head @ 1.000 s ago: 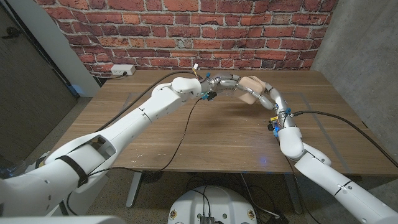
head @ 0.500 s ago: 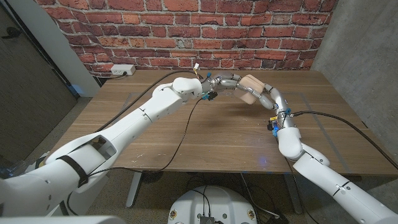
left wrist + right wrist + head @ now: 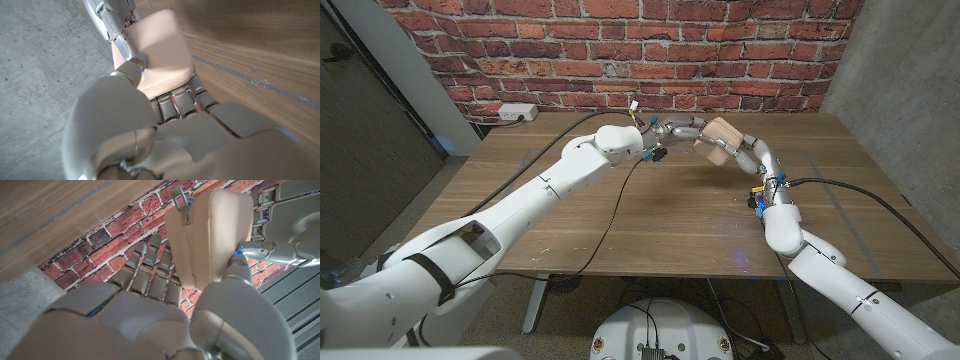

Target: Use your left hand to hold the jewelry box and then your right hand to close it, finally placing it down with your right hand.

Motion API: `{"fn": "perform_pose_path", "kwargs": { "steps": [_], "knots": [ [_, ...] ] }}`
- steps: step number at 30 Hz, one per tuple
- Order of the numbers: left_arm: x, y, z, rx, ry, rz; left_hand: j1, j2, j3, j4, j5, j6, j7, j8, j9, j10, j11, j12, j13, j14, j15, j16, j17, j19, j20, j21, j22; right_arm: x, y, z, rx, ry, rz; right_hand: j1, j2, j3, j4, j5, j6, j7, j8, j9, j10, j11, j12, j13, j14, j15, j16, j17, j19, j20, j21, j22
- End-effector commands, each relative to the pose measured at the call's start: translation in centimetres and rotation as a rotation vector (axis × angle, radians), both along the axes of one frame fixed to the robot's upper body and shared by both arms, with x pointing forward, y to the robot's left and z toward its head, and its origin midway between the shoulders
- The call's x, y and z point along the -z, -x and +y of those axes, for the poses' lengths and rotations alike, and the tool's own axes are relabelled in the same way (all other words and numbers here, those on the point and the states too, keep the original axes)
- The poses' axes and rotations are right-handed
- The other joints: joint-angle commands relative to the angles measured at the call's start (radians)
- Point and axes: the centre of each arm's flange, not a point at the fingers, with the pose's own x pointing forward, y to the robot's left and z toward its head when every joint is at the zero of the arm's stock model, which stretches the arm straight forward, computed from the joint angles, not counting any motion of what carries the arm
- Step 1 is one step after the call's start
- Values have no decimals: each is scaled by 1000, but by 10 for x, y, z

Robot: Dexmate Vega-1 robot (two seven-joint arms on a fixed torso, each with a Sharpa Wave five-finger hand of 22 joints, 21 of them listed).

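Both grip the jewelry box (image 3: pixel 721 141) above the surface (image 3: pixel 650 220): left robot hand (image 3: pixel 682 131), right robot hand (image 3: pixel 740 152). Lid looks shut; right must hold firmly before left lets go.

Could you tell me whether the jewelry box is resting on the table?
No, the jewelry box is held above the table between both hands.

Jewelry box (image 3: pixel 721 141) underside, behind both hands' fingers (image 3: pixel 741 152).

A pale beige, rounded jewelry box (image 3: pixel 721 139) is hanging closed above the table's far middle, slightly tilted.
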Motion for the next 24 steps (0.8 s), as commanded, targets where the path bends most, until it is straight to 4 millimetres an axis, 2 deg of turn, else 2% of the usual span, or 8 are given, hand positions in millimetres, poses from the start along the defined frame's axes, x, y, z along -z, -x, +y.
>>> {"fn": "perform_pose_path", "kwargs": {
  "steps": [1, 2, 6, 10, 13, 16, 18, 24],
  "knots": [
    [-4, 9, 9, -11, -25, -46, -18, -20, -6, 7, 0, -58, 13, -46, -22, -41, 3, -33, -20, -40, -51, -27, -13, -23, -3, 14, -5, -3, 0, 1, 9, -11, -18, 48, 35, 10, 0, -5, 10, -2, 4, 5, 12, -2, 8, 6, 13, -120, 5, 1, 9, -5, 8, 3],
    [-4, 10, 10, -10, -26, -48, -21, -22, -6, 8, 0, -61, 11, -51, -25, -50, 8, -39, -23, -45, -49, -31, -15, -24, -2, 16, -7, -3, 0, 1, 13, -10, -21, 52, 37, 11, 0, -10, 13, -4, 3, 6, 23, -9, 12, 8, 19, -122, 5, 1, 10, -5, 10, 4],
    [-6, 12, 14, -7, -35, -63, -58, -42, -18, 19, -4, -147, 21, -119, -53, -121, 21, -88, -51, -116, -25, -76, -45, -54, 9, 28, -20, -4, 0, 1, 23, -13, -32, 60, 40, 13, 0, -18, 34, -5, 8, 6, 43, -16, 19, 13, 37, -133, 7, 2, 16, -11, 16, 5],
    [-8, 15, 18, 9, -40, -62, -123, -86, -56, 38, -8, -240, 17, -196, -75, -216, 44, -148, -85, -218, -2, -109, -88, -110, 22, 24, -44, -3, 1, 0, 29, -19, -38, 69, 41, 15, -2, -23, 45, -10, 10, 7, 53, -17, 22, 16, 43, -137, 5, 2, 20, -14, 19, 6],
    [-10, 17, 25, 28, -45, -58, -153, -105, -76, 47, -5, -287, 13, -231, -79, -274, 59, -191, -105, -287, 9, -114, -113, -142, 37, 12, -58, -3, 0, -1, 34, -24, -38, 78, 44, 18, -4, -28, 52, -16, 11, 7, 60, -24, 25, 19, 46, -142, 3, 3, 21, -16, 22, 6],
    [-11, 18, 30, 38, -41, -50, -166, -112, -84, 51, -4, -301, 8, -243, -80, -299, 60, -212, -115, -320, 16, -113, -126, -167, 47, 1, -63, -2, 0, -3, 41, -31, -37, 81, 44, 19, -4, -30, 54, -16, 11, 7, 61, -22, 25, 20, 46, -143, 1, 3, 23, -16, 23, 7],
    [-12, 20, 34, 42, -37, -54, -177, -116, -91, 55, -2, -325, 11, -259, -82, -322, 79, -233, -125, -347, 28, -111, -139, -180, 51, -8, -68, -2, -1, -4, 48, -37, -35, 82, 44, 19, -4, -32, 53, -16, 10, 8, 60, -22, 24, 22, 46, -143, 0, 3, 21, -18, 24, 7],
    [-14, 25, 46, 47, -18, -59, -186, -118, -98, 56, 1, -365, 15, -293, -85, -374, 100, -280, -151, -409, 41, -110, -175, -213, 61, -34, -76, 1, -4, -7, 64, -43, -23, 84, 43, 18, -2, -37, 56, -15, 10, 8, 60, -23, 24, 24, 47, -142, -3, 4, 24, -9, 27, 8]
  ]
}}
